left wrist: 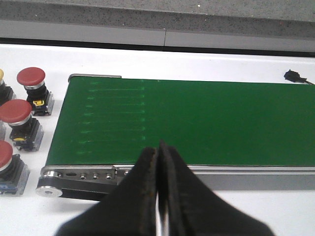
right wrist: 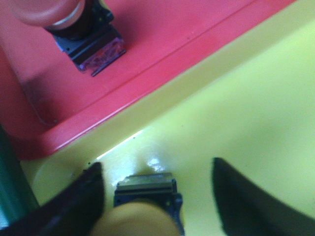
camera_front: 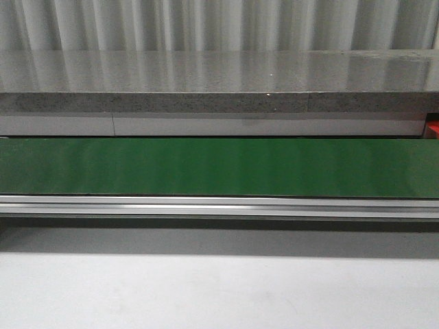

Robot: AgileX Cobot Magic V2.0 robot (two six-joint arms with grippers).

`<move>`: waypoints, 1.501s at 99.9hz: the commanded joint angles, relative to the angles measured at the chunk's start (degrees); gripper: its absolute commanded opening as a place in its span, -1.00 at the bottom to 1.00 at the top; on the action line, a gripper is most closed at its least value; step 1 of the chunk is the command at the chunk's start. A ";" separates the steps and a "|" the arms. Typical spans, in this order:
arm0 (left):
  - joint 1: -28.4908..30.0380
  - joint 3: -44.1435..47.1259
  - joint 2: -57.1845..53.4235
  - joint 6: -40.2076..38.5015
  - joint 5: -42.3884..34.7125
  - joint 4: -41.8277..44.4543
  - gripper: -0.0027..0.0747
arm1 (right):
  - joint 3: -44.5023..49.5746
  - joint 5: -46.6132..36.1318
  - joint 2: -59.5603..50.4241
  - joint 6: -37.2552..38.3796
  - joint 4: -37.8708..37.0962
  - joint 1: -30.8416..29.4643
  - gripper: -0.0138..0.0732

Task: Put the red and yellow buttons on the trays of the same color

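You see a yellow button (right wrist: 142,209) standing on the floor of the yellow tray (right wrist: 256,113), its domed cap blurred and its dark block base facing the tray's edge. Right beside it lies the red tray (right wrist: 162,54), rim to rim, with a red button (right wrist: 74,24) on a dark base inside. Beside the end of the green conveyor belt (left wrist: 197,123) you find three red buttons (left wrist: 17,115) in a column, upright on black bases, plus a sliver of a yellow-capped button (left wrist: 1,76) at the frame edge.
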 commanded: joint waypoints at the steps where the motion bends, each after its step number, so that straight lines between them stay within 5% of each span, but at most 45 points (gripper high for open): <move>1: -0.13 -1.42 -0.01 -0.53 -4.77 0.08 -0.98 | -1.51 -2.34 -2.46 -0.07 0.63 -0.27 0.85; 35: -0.13 -1.42 -0.01 -0.53 -4.77 0.08 -0.98 | -1.69 -1.72 -14.64 -0.07 4.12 1.68 0.80; 73: -0.13 -1.42 -0.01 -0.53 -4.77 0.08 -0.98 | -1.57 6.52 -36.20 -3.71 3.93 22.57 0.80; 93: -0.13 -1.42 -0.01 -0.53 -4.77 0.08 -0.98 | 1.84 9.64 -44.97 -5.90 3.91 28.86 0.77; 105: -0.13 -1.42 -0.01 -0.53 -4.77 0.08 -0.98 | 5.01 11.21 -48.91 -5.90 3.91 29.06 0.45; 129: -0.13 -1.42 -0.01 -0.53 -4.77 0.08 -0.98 | 7.12 11.21 -53.18 -5.90 3.91 29.06 -0.78; 150: -0.13 -1.42 -0.01 -0.53 -4.77 0.08 -0.98 | 7.12 11.60 -53.09 -5.90 3.91 29.06 -0.84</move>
